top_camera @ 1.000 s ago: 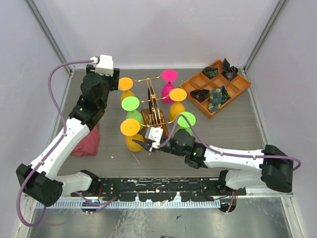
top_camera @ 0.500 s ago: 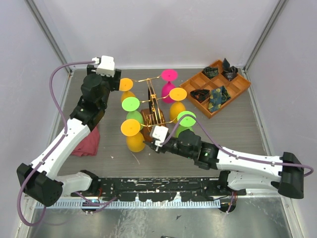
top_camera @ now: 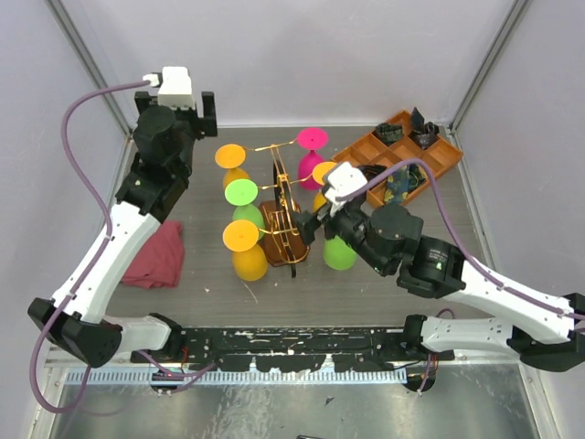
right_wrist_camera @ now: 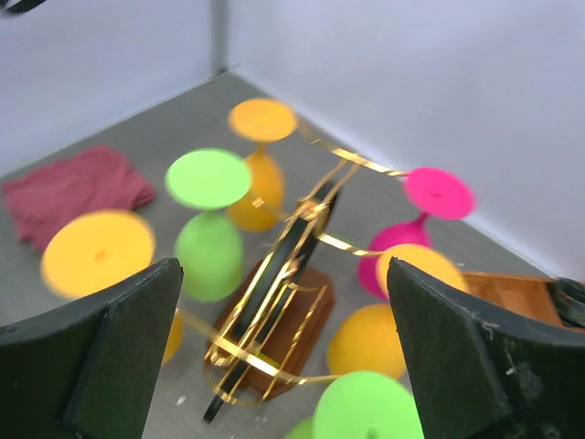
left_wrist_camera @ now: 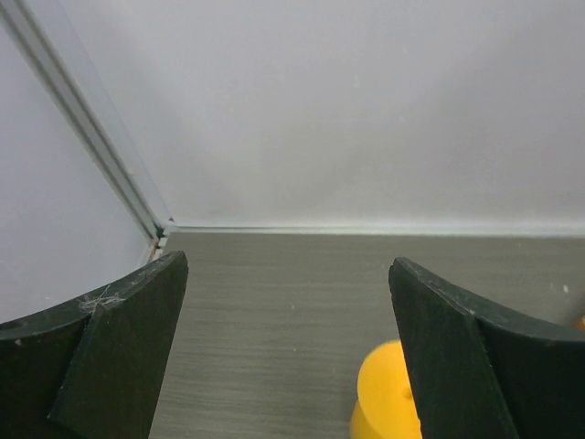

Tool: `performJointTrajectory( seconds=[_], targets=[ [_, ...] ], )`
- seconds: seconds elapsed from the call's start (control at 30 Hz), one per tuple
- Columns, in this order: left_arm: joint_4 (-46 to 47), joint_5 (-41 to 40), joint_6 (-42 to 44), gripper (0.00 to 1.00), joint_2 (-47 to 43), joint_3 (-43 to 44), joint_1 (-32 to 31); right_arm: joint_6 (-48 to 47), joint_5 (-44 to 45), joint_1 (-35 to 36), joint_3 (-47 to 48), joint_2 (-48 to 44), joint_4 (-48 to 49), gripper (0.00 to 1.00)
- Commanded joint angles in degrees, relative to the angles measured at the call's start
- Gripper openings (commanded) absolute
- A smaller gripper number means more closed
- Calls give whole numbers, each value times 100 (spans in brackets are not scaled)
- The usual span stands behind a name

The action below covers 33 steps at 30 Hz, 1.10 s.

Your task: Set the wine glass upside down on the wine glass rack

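The wine glass rack [top_camera: 285,222] stands mid-table, a brown base with gold wire arms [right_wrist_camera: 274,302]. Several plastic wine glasses hang upside down on it: orange [top_camera: 230,157], green [top_camera: 241,191] and yellow [top_camera: 240,235] on the left, pink [top_camera: 312,138], orange [top_camera: 324,172] and green [top_camera: 339,254] on the right. My right gripper [top_camera: 309,224] hovers above the rack's right side, open and holding nothing [right_wrist_camera: 283,265]. The left gripper [top_camera: 205,112] is raised near the far-left corner, open and empty [left_wrist_camera: 285,265], with the orange glass [left_wrist_camera: 388,393] low beside its right finger.
An orange compartment tray [top_camera: 437,165] with dark items sits at the far right. A red cloth [top_camera: 155,261] lies at the left, also seen from the right wrist as the cloth [right_wrist_camera: 73,187]. Enclosure walls close the back and sides.
My right gripper has risen and drawn back from the rack's front toward its right side, opening wide. The left gripper has pulled away from the orange glass toward the back corner and opened wider.
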Motion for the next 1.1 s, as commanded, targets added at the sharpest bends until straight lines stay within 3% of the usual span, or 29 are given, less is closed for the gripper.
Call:
performJointTrajectory(
  seconds=[0.0,0.17,0.37,0.53,0.8,1.07],
  targets=[
    [-337,-1122,-477,98,388,642,-87,-90,1900,5,849,546,188,100],
    [-149,-1883,-240,98,649,900,-235,90,2111,-555,1985,1252,69,100],
    [268,-2032,125,98,721,839,-299,1108,971,-2483,2871,1600,-645,100],
    [361,-1842,201,98,702,826,-308,990,1999,-2685,4280,2599,-1711,100],
    [637,-2011,514,98,686,782,-319,954,1519,-2683,3425,2192,-921,100],
    [722,-1968,556,98,667,800,-324,928,1580,-2682,3297,2094,-761,100]
  ],
)
